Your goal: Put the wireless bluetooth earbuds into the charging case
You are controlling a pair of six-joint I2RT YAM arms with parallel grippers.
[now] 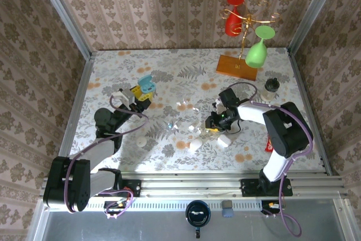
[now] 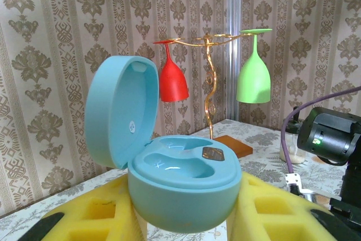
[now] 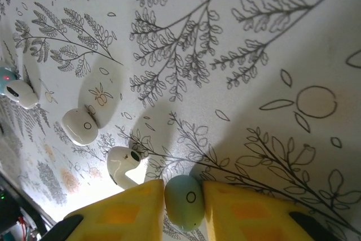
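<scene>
Yellow pads of your left gripper [image 2: 186, 215] clamp the blue case [image 2: 186, 182] from both sides, its lid [image 2: 121, 117] standing open. Your left arm reaches forward over the table's [image 1: 113, 66] left side, wrist level. Your right arm bends inward, wrist pitched down at mid-table. The right gripper [image 3: 183, 210] pinches a pale earbud [image 3: 185, 198] at the surface, well apart from the case. White earbuds [image 3: 123, 165] lie in a row just beside it.
</scene>
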